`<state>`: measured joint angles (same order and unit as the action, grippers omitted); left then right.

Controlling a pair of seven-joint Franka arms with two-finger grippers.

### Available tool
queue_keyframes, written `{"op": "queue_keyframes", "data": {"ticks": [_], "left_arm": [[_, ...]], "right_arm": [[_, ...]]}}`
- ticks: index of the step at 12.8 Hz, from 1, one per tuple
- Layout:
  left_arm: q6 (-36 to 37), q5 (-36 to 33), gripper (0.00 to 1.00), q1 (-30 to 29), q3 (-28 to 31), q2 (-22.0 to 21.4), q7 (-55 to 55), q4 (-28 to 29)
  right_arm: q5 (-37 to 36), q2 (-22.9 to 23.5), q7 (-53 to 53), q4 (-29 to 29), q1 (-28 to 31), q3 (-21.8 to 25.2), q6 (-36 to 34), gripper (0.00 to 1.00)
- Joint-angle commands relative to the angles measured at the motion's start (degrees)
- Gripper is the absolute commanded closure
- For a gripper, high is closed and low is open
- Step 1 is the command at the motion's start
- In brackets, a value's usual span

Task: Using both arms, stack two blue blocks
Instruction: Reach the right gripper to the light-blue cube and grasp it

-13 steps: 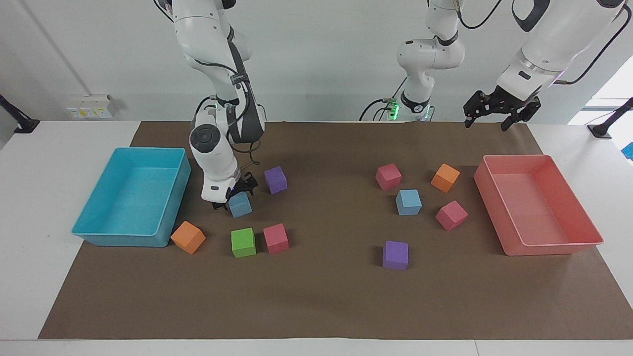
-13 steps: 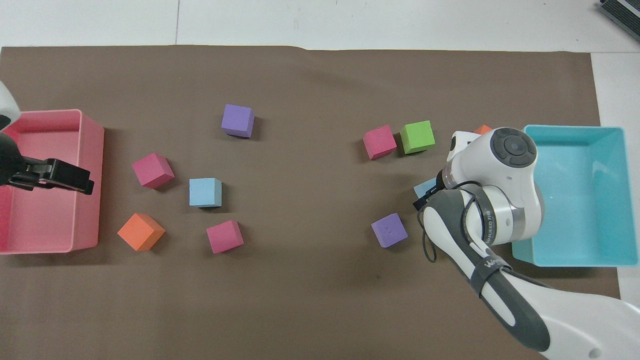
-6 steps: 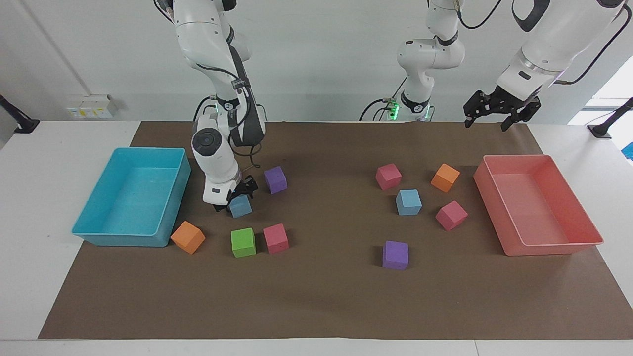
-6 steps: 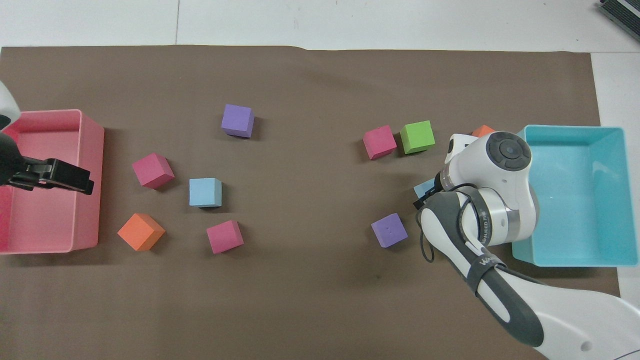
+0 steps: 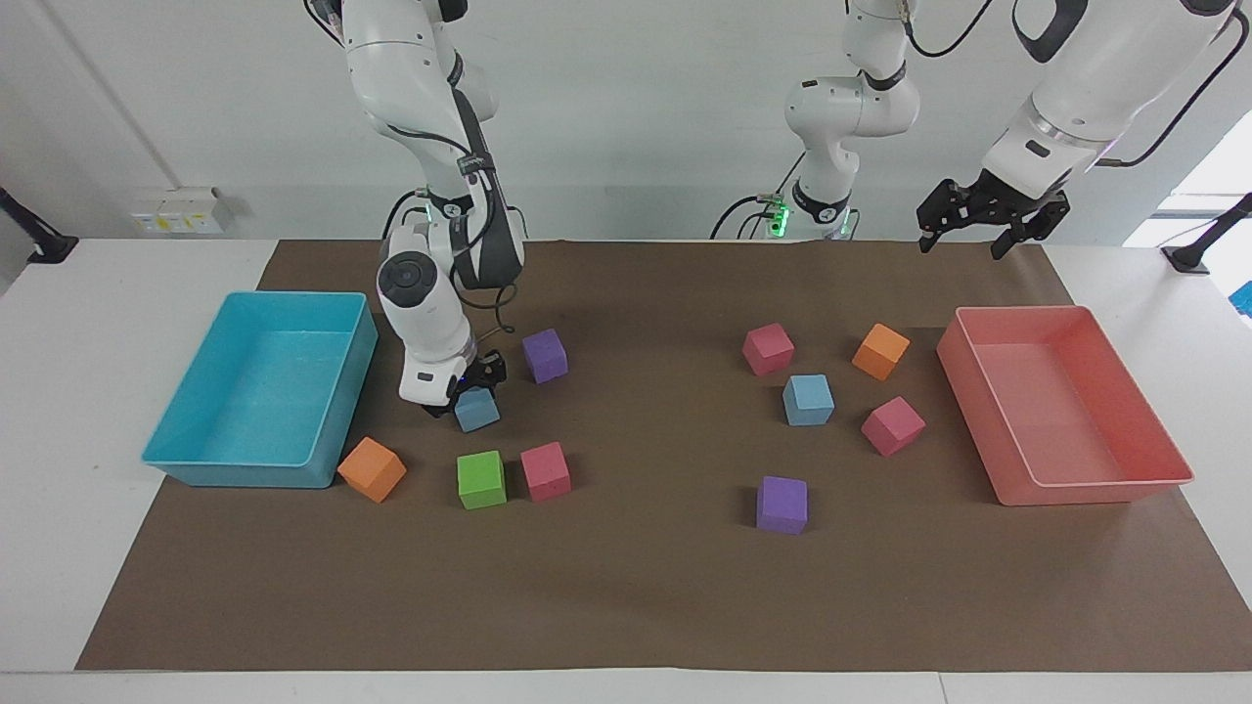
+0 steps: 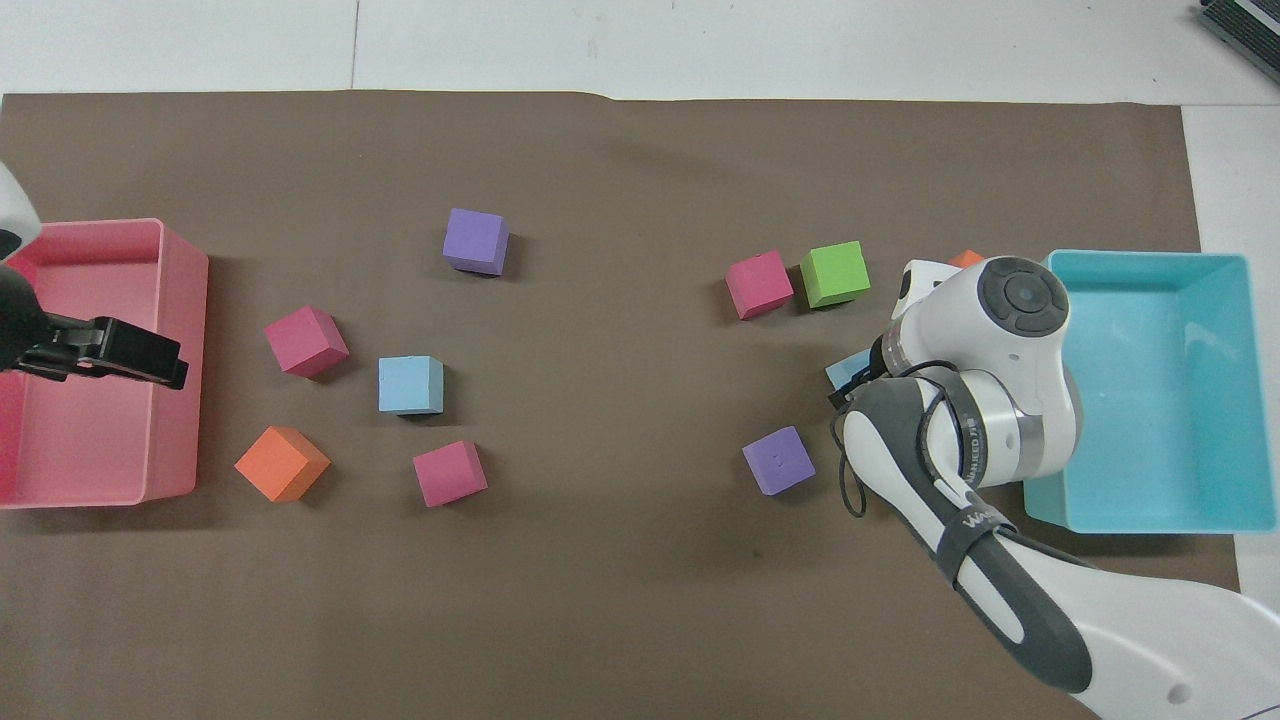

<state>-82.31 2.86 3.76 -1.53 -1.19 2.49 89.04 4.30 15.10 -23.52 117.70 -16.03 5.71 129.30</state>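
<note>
Stacking is not happening yet. You are holding the right gripper (image 5: 468, 391) around one blue block (image 5: 478, 412), mid-frame; you cannot tell if it is squeezing. The other blue block (image 5: 808, 399) is sitting well apart. The left gripper (image 5: 966, 233) is waiting open, top of frame. The overhead view is showing only that first block's corner; the facing view is showing it partly hidden by the gripper.

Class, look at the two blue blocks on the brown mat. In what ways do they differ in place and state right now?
1. One blue block sits at the right gripper, whose fingers reach down around it; the other blue block has no gripper near it.
2. The first lies near the turquoise tray; the second lies nearer the pink tray.
Both are the same sky blue, cube-shaped and equal in size.
</note>
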Motion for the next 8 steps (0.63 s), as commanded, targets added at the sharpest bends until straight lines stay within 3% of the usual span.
{"op": "queue_keyframes", "data": {"ticks": [1, 5, 8], "left_arm": [[-0.7, -0.7, 0.00, -0.6, -0.3, -1.3, 0.3, 1.3], [-0.7, -0.7, 0.00, -0.6, -0.3, -1.3, 0.3, 1.3], [-0.7, -0.7, 0.00, -0.6, -0.3, -1.3, 0.3, 1.3]], "right_arm": [[1.1, -1.5, 3.5, -3.3, 0.3, -0.3, -4.2, 1.00], [1.1, -5.0, 8.8, -6.9, 0.3, -0.3, -11.7, 1.00], [0.6, -4.8, 16.7, -9.3, -1.4, -0.4, -14.3, 1.00]]}}
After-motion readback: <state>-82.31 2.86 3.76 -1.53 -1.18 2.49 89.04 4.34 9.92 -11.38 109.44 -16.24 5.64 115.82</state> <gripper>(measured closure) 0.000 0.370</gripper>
